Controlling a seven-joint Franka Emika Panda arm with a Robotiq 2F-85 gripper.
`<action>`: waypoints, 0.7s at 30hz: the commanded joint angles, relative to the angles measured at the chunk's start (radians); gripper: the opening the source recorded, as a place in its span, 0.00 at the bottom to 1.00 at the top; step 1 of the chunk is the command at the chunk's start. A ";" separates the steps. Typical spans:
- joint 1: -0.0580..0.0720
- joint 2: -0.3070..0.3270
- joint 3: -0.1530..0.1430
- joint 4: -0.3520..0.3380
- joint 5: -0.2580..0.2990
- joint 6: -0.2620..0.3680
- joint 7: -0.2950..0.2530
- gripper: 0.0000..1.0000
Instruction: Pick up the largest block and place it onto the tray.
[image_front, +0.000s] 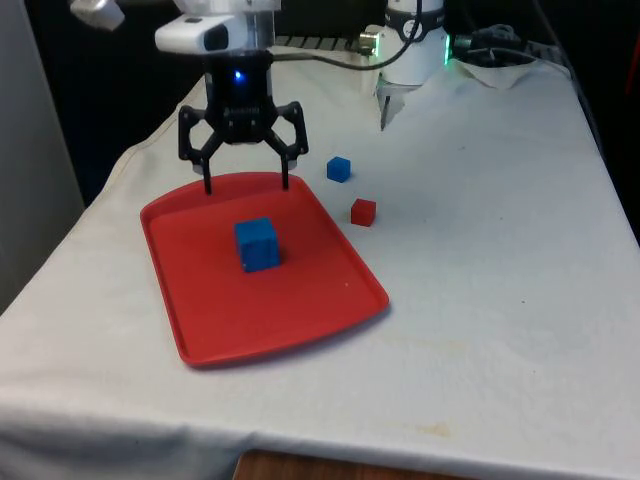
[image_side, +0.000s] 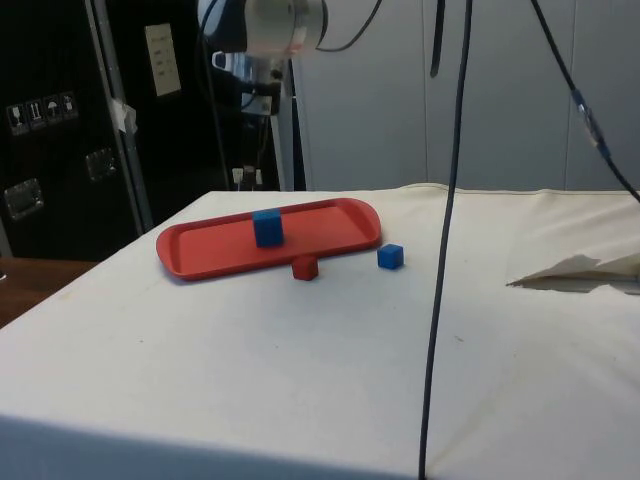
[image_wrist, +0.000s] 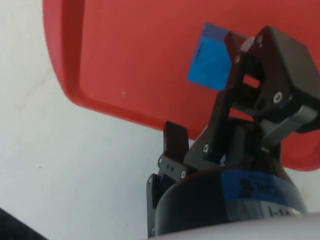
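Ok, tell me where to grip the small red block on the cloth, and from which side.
Grip the small red block by two opposite upright faces, coming straight down from above. It sits flat on the cloth beside the red tray, with open cloth between it and the small blue block, so the tool, open above the tray's far edge, should fit around it.

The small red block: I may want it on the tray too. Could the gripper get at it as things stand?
Probably yes. The small red block lies alone on the cloth beside the tray, apart from the small blue block, and the gripper hangs open and empty.
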 joint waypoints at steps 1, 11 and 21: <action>0.010 -0.008 -0.013 -0.002 -0.017 -0.011 0.011 1.00; 0.025 -0.045 -0.040 0.014 -0.060 -0.071 0.030 1.00; 0.022 -0.024 -0.038 0.064 -0.123 -0.129 0.073 1.00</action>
